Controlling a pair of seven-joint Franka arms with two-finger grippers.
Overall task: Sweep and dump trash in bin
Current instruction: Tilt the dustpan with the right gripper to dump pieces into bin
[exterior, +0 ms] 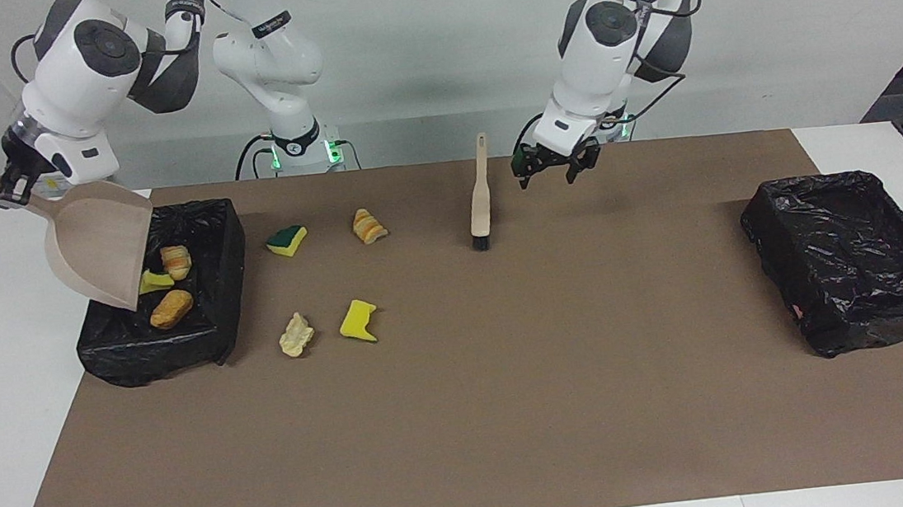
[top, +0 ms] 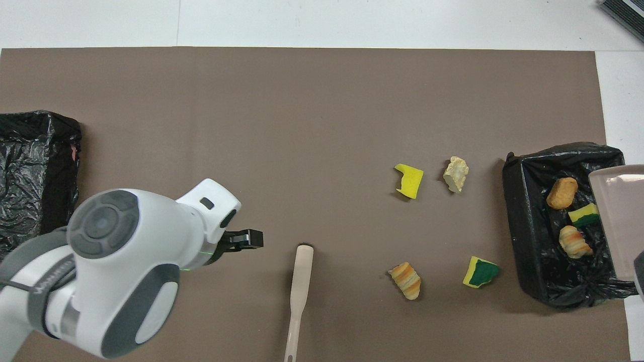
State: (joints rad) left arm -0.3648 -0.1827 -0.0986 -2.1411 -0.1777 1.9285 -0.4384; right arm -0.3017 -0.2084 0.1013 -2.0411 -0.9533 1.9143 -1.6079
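I see four scraps of trash loose on the brown surface in the facing view's upper left: a green-topped yellow sponge chunk, a striped tan bread-like lump, a pale yellow lump and a plain yellow sponge chunk. Three more lie in the black-lined bin at that frame's left. I judge all light, the sponges soft, better swept than pinched. My right claw is clenched on the tilted beige plastic dustpan's handle; my left claw hangs released beside the beige brush, best taken mid-handle.
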